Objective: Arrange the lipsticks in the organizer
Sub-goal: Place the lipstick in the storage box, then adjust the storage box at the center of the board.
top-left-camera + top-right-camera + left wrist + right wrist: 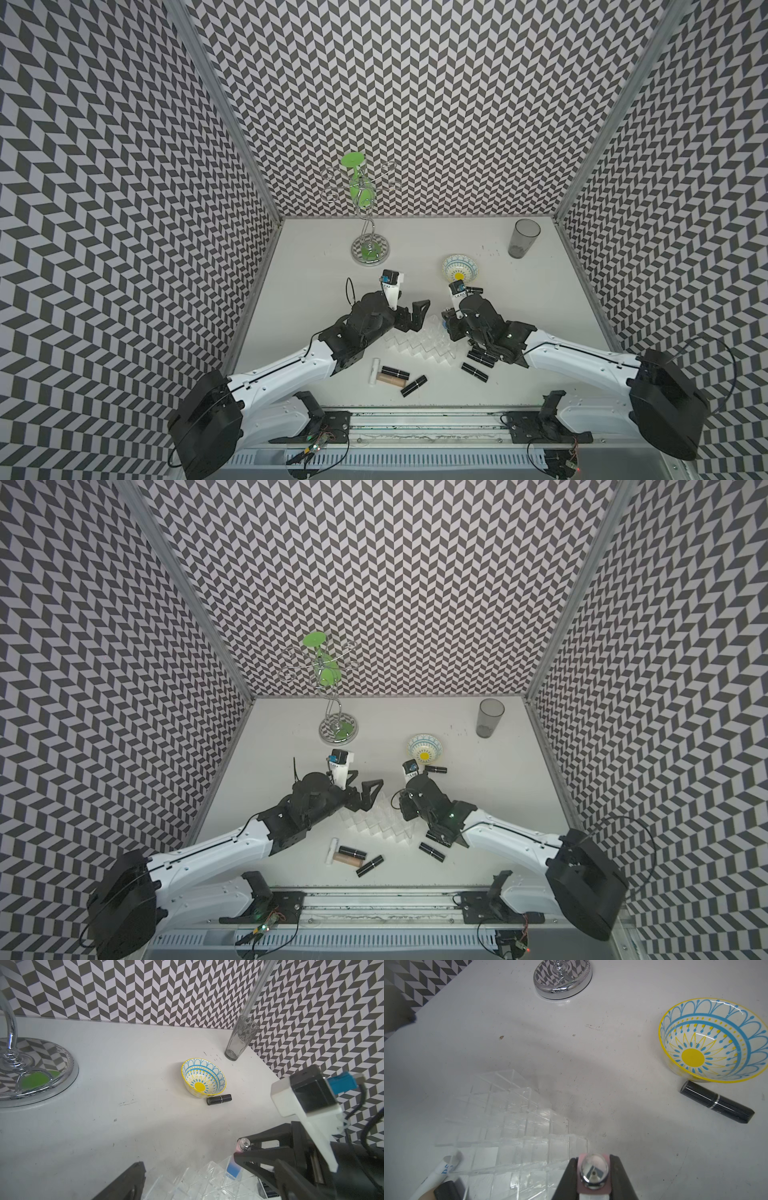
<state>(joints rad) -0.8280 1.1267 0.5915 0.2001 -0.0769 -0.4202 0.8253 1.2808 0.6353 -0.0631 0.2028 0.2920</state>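
White table [540, 299], chevron walls [415, 104].
Right gripper [592, 1160] is pinching the blue-pink lipstick [593, 1172] at the organizer's [512, 1118] 2 o'clock corner; left gripper [410, 302] is hanging spread wide at 11 o'clock.

Pink-blue lipstick [234, 1168] upright @ organizer [419, 347] edge; blk lipsticks [474, 371] flat nearby.

My left gripper [417, 318] hangs with its jaws spread wide. My right gripper [592, 1169] is pinched on a lipstick [234, 1167], both arms reaching inward toward each other.
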